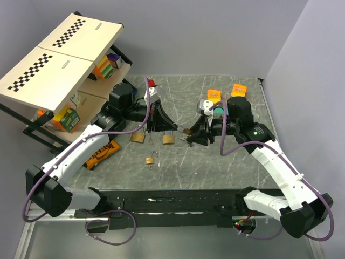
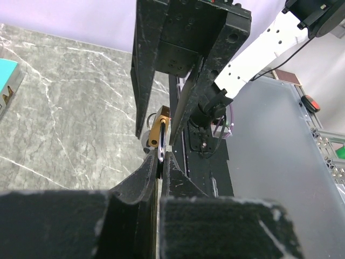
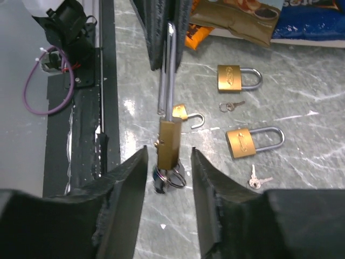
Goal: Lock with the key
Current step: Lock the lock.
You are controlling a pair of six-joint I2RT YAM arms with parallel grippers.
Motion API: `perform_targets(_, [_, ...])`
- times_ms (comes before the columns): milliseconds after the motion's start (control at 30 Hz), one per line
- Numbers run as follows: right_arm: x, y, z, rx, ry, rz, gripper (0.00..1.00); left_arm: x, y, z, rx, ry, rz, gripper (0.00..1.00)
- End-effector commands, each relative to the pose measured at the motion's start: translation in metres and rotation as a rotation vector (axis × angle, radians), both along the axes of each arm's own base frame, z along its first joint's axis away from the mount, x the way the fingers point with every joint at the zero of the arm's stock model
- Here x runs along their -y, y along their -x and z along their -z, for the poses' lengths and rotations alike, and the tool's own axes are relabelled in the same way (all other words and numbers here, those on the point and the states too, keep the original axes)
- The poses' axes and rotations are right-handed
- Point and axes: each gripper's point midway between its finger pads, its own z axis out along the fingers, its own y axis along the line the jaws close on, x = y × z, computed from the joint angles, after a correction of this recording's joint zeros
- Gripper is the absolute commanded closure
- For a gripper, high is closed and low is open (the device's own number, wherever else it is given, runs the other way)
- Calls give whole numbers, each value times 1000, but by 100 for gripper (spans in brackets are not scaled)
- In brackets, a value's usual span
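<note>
Marbled grey desk (image 3: 302, 97) below; left claw (image 2: 160, 162) clamped on the padlock (image 3: 168, 141) by its shackle, key (image 3: 168, 179) at its base between the right claw (image 3: 168, 157) and its parted jaws. An off-centre squeeze could swing the padlock or dislodge the key

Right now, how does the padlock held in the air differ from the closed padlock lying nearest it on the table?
The held padlock points sideways, its shackle clamped in the left gripper; the lying padlock rests flat on the table. The held padlock has a key bunch at its bottom end; a loose key lies apart beside the lying padlock. Both have brass bodies and silver shackles.
</note>
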Motion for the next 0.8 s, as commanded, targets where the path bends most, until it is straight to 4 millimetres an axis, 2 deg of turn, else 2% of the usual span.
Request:
perform_targets(0, [-10,3,-27,67,-50,-56,56,-1,6,-16,61,40,12,99])
perform_targets(200, [-12,1,-26,79,-41,-51,53,-1,4,-13,61,38,12,99])
perform_targets(467, [-15,6,-26,89,-25,-88,79,1,2,-11,71,34,10,99])
perform_targets(600, [-17,12,-30,75,-37,-122,98,3,4,-13,100,36,22,99])
perform_targets(767, [-20,11,-33,65,-48,-130,100,6,12,-10,99,29,51,99])
